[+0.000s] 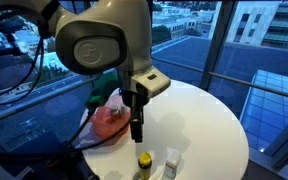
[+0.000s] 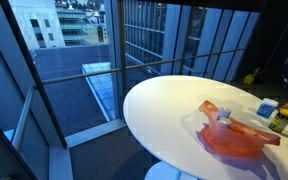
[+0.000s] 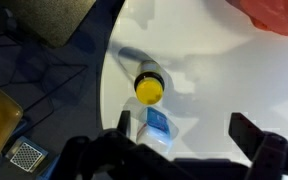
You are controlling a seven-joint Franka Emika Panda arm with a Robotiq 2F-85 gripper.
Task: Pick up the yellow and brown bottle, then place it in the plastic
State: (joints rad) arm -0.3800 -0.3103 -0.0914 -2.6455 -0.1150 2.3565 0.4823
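1. my gripper (image 3: 184,138) hangs above the table (image 3: 219,70), jaws spread wide and holding nothing.
2. closest below me in the wrist view lies a small blue and white box (image 3: 160,126), between my fingers and the bottle.
3. just past it stands the bottle (image 3: 149,88), upright near the table edge, its yellow cap facing up at me. in an exterior view the bottle (image 1: 143,163) shows a dark brownish body, with a slim gap between it and the box (image 1: 171,160).
4. my guess is that it is small, light and stiff, with smooth round sides that could twist or slip. narrow as it is, a nudge would likely tip it.
5. i would close on the body just under the cap, with my fingers lined up so neither one comes down on the box.
6. farther off lies the plastic (image 3: 279,20), red and crumpled. in an exterior view the plastic (image 2: 234,138) sits bunched up and looks soft. i cannot tell where it opens.
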